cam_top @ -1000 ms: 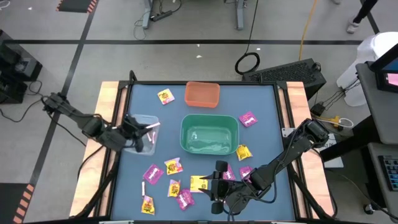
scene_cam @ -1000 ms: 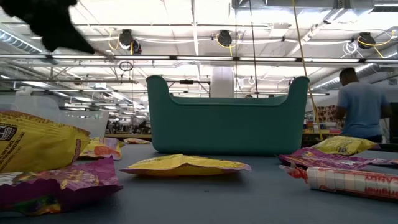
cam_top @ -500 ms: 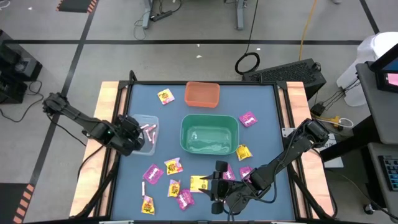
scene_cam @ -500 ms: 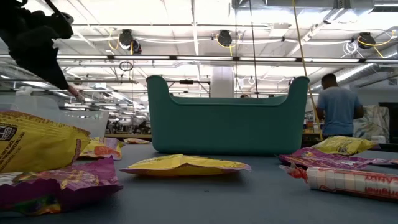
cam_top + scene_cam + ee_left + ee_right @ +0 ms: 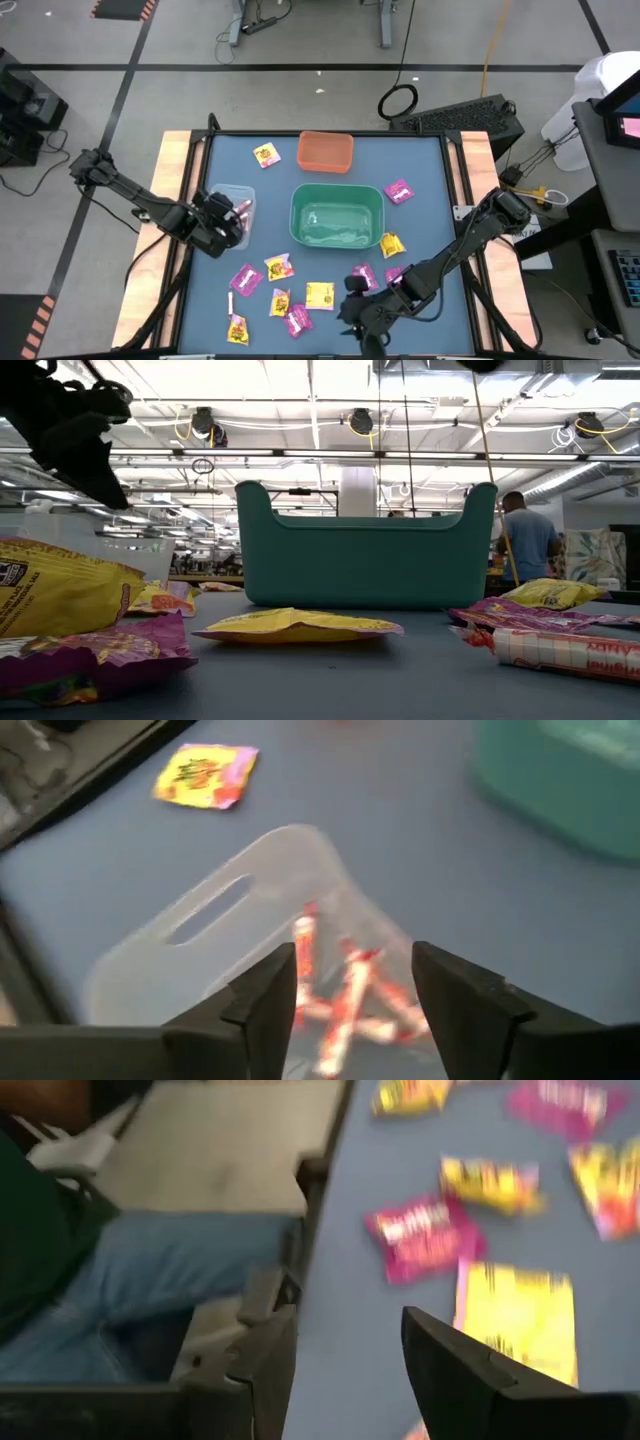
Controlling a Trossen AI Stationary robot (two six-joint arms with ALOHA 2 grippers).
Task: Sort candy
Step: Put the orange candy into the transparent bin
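Observation:
Candy lies scattered on the blue table: magenta packets (image 5: 244,279), yellow packets (image 5: 320,293) and a pink-white stick (image 5: 229,306) near the front, and others (image 5: 266,154) (image 5: 398,190) farther back. My left gripper (image 5: 350,995) (image 5: 230,218) hangs open over the clear bin (image 5: 210,910), where several pink-white sticks (image 5: 303,945) lie on the floor. My right gripper (image 5: 345,1350) (image 5: 345,303) stands open near the table's front edge, right of the yellow packet (image 5: 515,1320), with nothing between its fingers.
The green bin (image 5: 294,215) stands mid-table and is in the middle of the low view (image 5: 365,550). The orange bin (image 5: 303,150) is behind it. A person's leg in jeans (image 5: 150,1280) shows beyond the table's edge. Another person (image 5: 525,535) stands far off in the room.
My left gripper has sunk toward the clear bin, tipped downward and opened. The pink-white stick seen at its fingertips earlier is gone from them. My right gripper has turned at the wrist, away from the yellow packet, moving toward the table's front edge and a little down and as open as before.

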